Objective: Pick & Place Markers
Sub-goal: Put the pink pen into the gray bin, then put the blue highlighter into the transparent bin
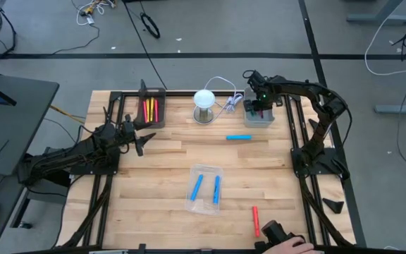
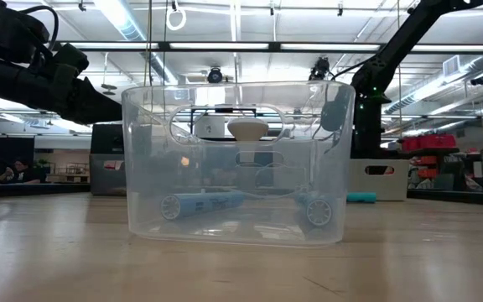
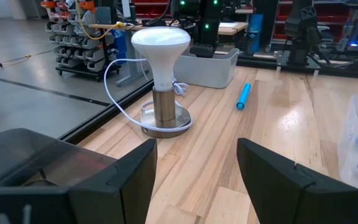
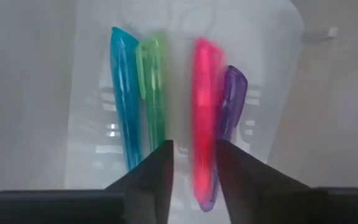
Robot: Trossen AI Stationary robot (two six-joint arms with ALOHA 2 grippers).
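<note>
Four markers (image 4: 166, 118), apparently, grey tray (image 1: 259, 118) under right pincer (image 4: 194, 168)

No legible text, label, brand, number or sign was found in any of the four views. The markers, the trays, the lamp and the desk carry no readable marking. The objects in the room beyond the desk are too small or too blurred for any lettering to be made out.
</note>
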